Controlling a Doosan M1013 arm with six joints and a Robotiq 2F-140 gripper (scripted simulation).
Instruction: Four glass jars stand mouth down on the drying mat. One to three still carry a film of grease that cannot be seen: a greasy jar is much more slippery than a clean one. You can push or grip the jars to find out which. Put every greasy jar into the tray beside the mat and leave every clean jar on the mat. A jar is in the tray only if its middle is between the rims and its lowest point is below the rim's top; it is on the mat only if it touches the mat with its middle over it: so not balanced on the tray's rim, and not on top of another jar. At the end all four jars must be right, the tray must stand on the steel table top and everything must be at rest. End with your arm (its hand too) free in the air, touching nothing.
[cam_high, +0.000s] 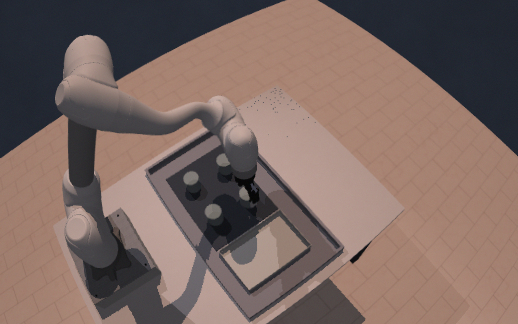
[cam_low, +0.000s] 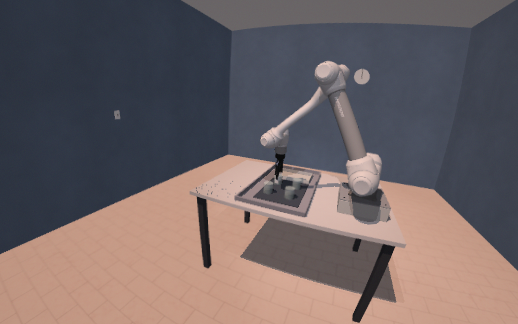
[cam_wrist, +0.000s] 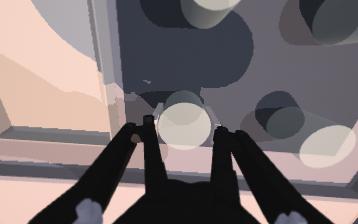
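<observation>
While half-closed, end effector clamps jar.

Hard, directional light from above; dark, sharp-edged shadows fall under the gripper and spill across the tray. Top view bows at its edges. Wrist view coarse, pixelated, no glare.

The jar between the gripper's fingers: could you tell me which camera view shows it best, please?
The wrist view: the jar fills the middle, with a black finger at each side. The gripper is shut on it. In the top view the jar is partly hidden by the wrist; in the exterior view it is too small to single out.
</observation>
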